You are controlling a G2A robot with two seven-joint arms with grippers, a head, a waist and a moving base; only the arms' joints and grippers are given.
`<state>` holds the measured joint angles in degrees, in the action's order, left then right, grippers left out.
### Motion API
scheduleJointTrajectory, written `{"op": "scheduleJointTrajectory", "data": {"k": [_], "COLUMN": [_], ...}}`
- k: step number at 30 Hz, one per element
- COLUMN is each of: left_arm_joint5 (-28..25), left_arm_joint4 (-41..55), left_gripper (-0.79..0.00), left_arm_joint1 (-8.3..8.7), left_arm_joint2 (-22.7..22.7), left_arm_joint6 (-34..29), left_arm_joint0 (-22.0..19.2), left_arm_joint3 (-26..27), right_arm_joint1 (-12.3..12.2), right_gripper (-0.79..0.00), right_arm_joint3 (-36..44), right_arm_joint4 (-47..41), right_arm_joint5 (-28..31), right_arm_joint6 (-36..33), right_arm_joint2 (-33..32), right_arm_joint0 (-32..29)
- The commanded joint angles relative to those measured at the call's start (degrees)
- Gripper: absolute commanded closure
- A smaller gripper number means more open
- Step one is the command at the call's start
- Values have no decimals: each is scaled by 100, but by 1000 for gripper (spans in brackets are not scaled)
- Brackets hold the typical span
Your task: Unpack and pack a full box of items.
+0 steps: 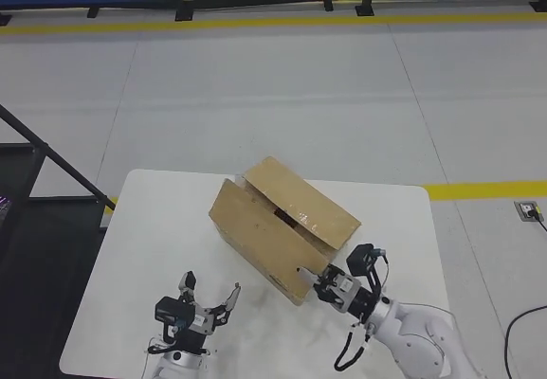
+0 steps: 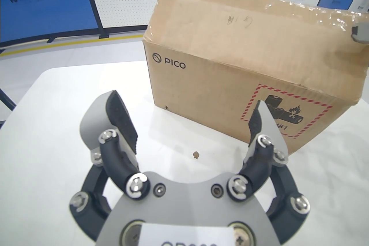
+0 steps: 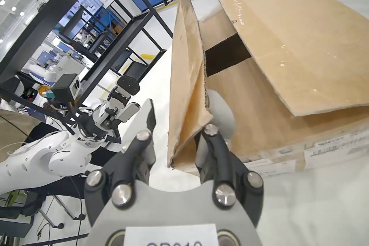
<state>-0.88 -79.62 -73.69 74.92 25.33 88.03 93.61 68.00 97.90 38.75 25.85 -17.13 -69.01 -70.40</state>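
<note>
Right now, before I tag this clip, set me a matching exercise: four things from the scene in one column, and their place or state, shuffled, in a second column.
Things
1. left claw
2. right claw
3. raised flap
4. brown crumb

Place or state
A. lies on the white table in front of the box
B. open, astride the raised flap's corner
C. stands up from the box's rim
D. open above bare table, apart from the box

Pairs: 1-D, 2-B, 3-C, 4-A
</note>
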Motion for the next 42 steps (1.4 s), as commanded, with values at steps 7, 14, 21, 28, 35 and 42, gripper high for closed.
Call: {"op": "scheduleJointTrajectory", "data": {"k": [7,14,21,28,35,42], "left_arm_joint5": [13,331,581,661,750,892], "left_arm_joint4": [-22,384,679,726,810,884], "left_gripper": [-785,-785,-785,-785,-785,-785], "left_arm_joint1": [-9,-55,-98,-122,-152,-184], "left_arm_joint2": [12,106,171,196,214,246], "left_arm_joint6": [-12,27,129,84,108,184], "left_arm_joint0": [3,-40,-31,-53,-55,-35], "left_arm_joint3": [7,1,37,20,20,24], "right_arm_joint1": [-11,-64,-146,-220,-271,-298], "right_gripper": [0,0,0,0,0,0], "right_arm_joint3": [60,176,241,341,408,382], "right_arm_joint4": [108,268,307,435,474,496], "right_arm_joint5": [146,639,1260,1636,1830,1723], "right_arm_joint6": [28,10,-63,-172,-107,15], "right_arm_joint2": [-15,-139,-379,-551,-688,-810], "right_arm_joint0": [-19,-132,-309,-484,-615,-621]}}
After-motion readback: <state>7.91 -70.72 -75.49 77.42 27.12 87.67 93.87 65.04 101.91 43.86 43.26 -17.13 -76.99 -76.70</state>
